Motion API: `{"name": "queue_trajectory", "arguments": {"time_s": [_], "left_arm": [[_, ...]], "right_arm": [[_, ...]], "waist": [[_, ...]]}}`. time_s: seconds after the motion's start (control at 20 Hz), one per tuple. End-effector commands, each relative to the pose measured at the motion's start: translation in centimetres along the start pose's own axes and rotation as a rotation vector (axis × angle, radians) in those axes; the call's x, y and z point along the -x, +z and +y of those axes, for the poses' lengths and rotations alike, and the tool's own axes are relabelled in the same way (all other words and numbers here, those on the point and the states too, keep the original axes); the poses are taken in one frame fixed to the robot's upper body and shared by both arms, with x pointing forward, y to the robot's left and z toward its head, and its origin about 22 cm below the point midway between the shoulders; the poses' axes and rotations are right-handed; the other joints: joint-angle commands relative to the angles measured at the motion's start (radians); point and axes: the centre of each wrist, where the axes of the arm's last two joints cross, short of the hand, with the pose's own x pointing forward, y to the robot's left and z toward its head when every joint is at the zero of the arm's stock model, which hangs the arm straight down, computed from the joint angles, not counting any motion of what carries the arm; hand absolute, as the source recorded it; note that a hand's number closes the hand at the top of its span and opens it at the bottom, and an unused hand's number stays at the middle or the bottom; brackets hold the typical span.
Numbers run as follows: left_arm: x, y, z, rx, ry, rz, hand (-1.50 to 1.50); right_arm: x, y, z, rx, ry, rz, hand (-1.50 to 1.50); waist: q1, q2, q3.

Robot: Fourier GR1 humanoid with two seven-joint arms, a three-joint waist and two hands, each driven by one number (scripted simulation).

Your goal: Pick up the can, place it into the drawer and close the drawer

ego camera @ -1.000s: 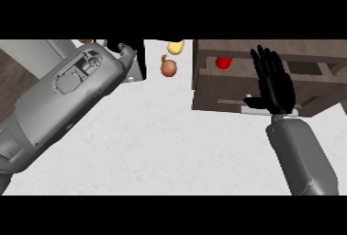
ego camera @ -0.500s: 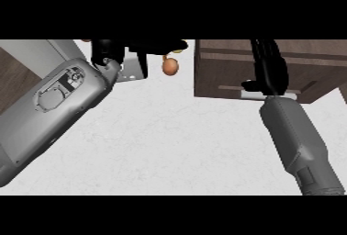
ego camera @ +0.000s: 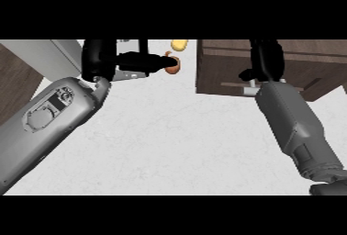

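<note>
Looking down at the white bench (ego camera: 169,137), you see your right hand (ego camera: 266,59) laid against the front of the wooden drawer (ego camera: 224,69), its upper part cut off at the top, so you cannot tell how far it is open. Your left hand (ego camera: 125,62) sits at the upper left, fingers stretched toward a small brown object (ego camera: 173,65) with a yellow one (ego camera: 180,44) just above. You cannot see the can.

white counter (ego camera: 169,137), wooden drawer unit (ego camera: 224,69), brown onion (ego camera: 174,65)
</note>
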Motion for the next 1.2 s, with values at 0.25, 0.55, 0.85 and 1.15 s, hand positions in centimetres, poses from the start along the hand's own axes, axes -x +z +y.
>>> {"name": "queue_trajectory", "arguments": {"time_s": [0.25,0.55,0.85,1.15], "left_arm": [[0.1,1.2,2.1,0.014,-0.003,-0.01,-1.5],[1.7,2.4,1.7,0.031,0.013,-0.011,-1.5],[2.8,2.6,2.5,0.002,0.011,0.011,-1.5],[3.2,2.9,3.8,0.004,0.0,0.011,-1.5]], "right_arm": [[-0.9,-2.7,-1.5,0.01,-0.03,0.034,-1.5],[-2.9,-3.9,-2.2,0.018,-0.17,0.013,-1.5],[-4.3,-4.4,-2.5,0.063,-0.412,0.035,-1.5],[-5.4,-4.5,-2.4,0.085,-0.608,0.055,-1.5]], "waist": [[0.032,0.014,0.005],[0.029,0.015,0.006],[0.017,0.01,0.008],[0.002,0.003,0.006]]}}
